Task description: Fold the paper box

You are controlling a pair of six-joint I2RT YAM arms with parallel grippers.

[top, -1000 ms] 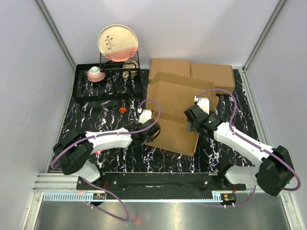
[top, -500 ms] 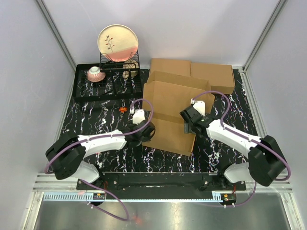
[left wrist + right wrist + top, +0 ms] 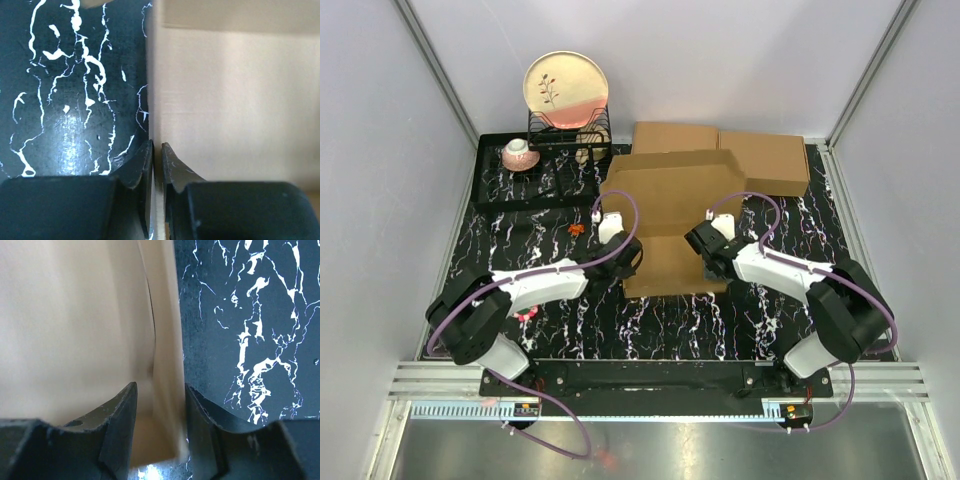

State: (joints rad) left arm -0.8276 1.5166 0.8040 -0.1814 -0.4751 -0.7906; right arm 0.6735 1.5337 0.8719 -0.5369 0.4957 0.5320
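Left claw (image 3: 156, 159) pinches the paper box (image 3: 235, 100) edge over marbled table (image 3: 70, 90).
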